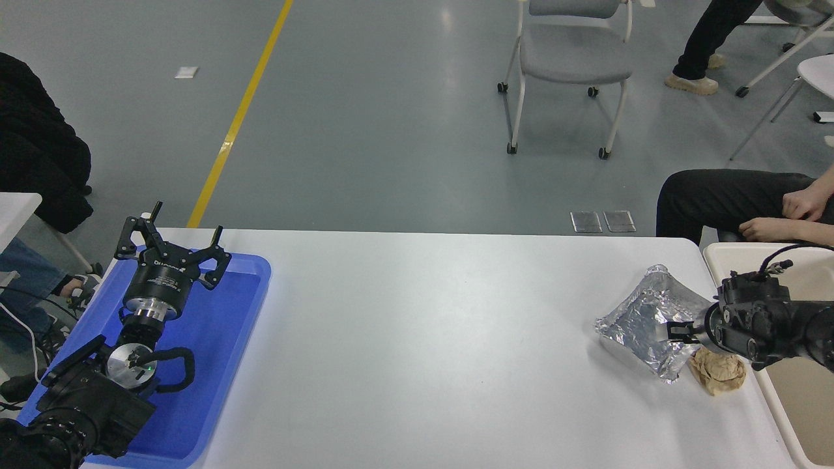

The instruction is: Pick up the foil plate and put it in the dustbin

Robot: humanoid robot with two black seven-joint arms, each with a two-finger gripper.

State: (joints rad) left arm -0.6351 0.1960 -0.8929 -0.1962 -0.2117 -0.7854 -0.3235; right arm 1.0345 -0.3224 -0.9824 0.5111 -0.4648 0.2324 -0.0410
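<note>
The foil plate (642,319), shiny and crinkled, is at the table's right side, tilted with its far corner raised. My right gripper (677,332) comes in from the right edge and its fingers are closed on the plate's right rim. The dustbin (720,253), cream with a thick rim, stands off the table's right end, just behind and under my right arm. My left gripper (179,225) is parked open over the blue tray at the lower left.
A crumpled brown paper ball (717,372) lies just in front of the foil plate, under my right wrist. The flat blue tray (228,339) covers the table's left end. A seated person (736,202) has hands close to the dustbin's far side. A chair (567,62) stands further back.
</note>
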